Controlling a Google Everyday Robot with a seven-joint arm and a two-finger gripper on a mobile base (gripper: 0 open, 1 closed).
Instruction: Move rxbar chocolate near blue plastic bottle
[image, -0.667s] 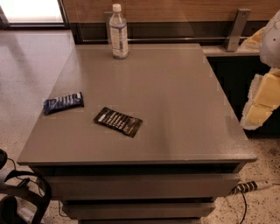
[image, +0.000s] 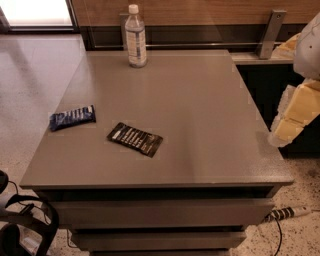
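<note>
Arm (image: 309, 47) enters frame at right edge, pale segments angled down and inward. Gripper (image: 291, 122) hangs just beside right edge of table (image: 200, 105), holding nothing visible; spread wide open. Rxbar chocolate (image: 135, 139) flat on table, front-left, near dark blue wrapper (image: 72, 117). Blue plastic bottle (image: 135, 37) upright at back edge, well apart from bar.

The rxbar chocolate (image: 135, 139) is black with white lettering, on a grey surface (image: 200, 125). The blue plastic bottle (image: 135, 37) is clear and white-capped. The claw (image: 287, 127), at the right edge, is pale yellow.
</note>
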